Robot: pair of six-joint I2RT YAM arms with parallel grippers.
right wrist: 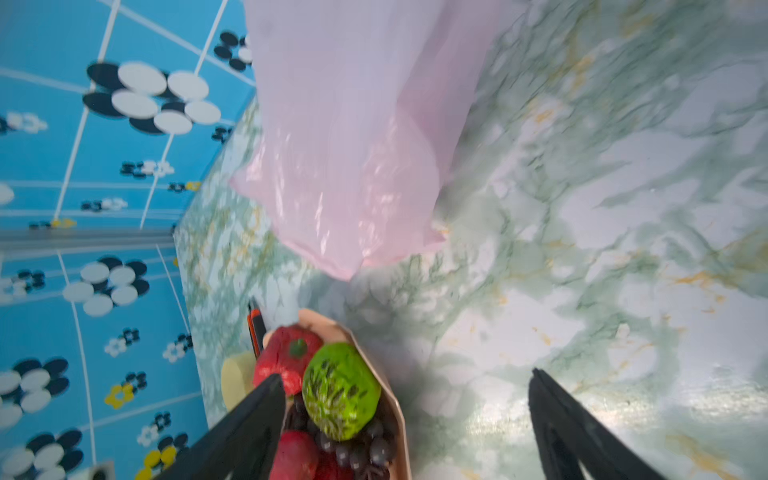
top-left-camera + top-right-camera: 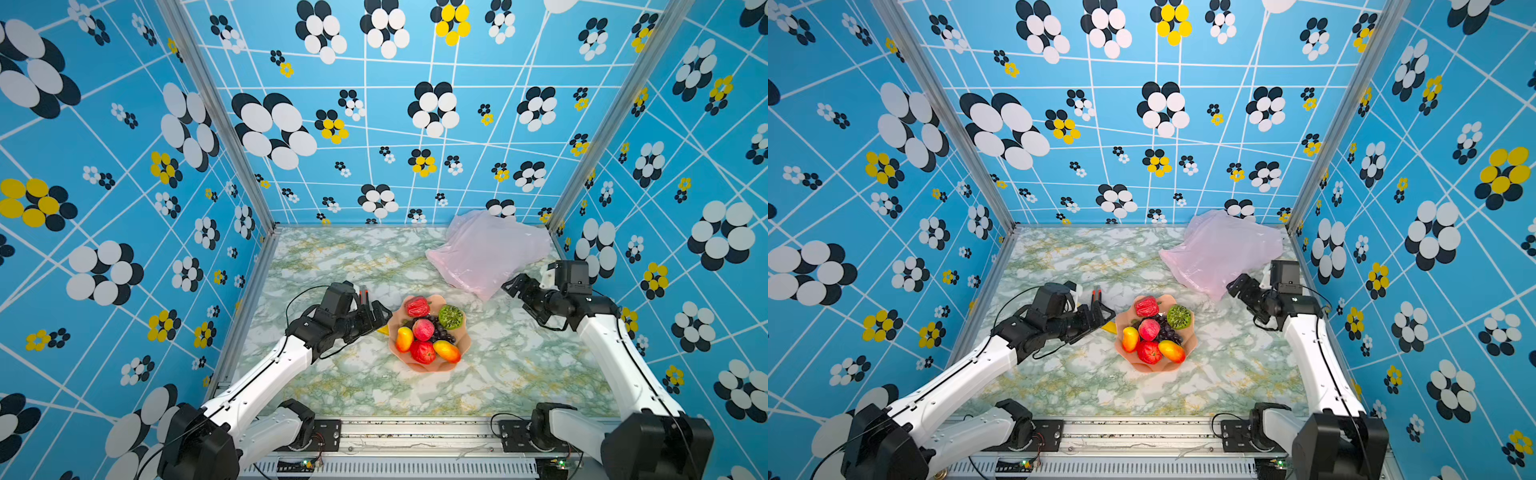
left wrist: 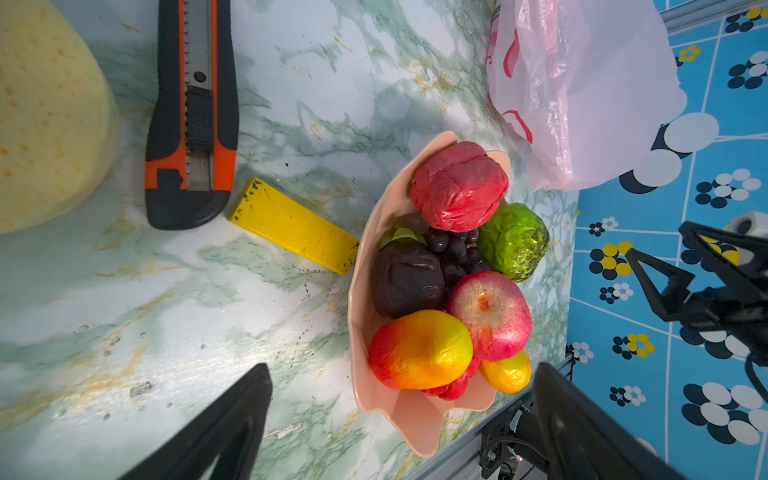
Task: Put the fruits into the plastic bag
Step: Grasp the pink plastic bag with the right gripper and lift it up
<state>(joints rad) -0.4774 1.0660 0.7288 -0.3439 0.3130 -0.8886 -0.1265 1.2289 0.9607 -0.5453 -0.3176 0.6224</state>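
Looking down in both top views, we find the left claw [image 2: 376,321] spread wide and holding nothing, just beside the bowl [image 2: 430,366] on its left-edge side. The right claw [image 2: 514,297] also stands with jaws apart and empty, just beside the near corner of the plastic bag [image 2: 490,249], which lies crumpled in the far right corner of the surface [image 2: 353,257]. The bowl, near the middle of the surface, holds the fruits [image 2: 423,352]: two red apples [image 2: 423,329], two mangoes [image 2: 448,351], one bumpy green fruit [image 2: 451,316], one red pepper-like piece [image 2: 417,306] and one grape bunch [image 2: 444,333].

From the left wrist, we see that claw's fingers [image 3: 237,419] wide apart with nothing between them and the bowl ahead; a dark purple lump [image 3: 407,282] shows beside the grapes. On the surface lie one box cutter [image 3: 193,112], one yellow block [image 3: 293,226] with an end at the bowl's rim, and one pale yellow disc [image 3: 45,116].

From the right wrist, blurred, we see the fingers [image 1: 249,424] apart, gripping nothing, the bag's corner ahead and clear of them, the bowl beside one finger.
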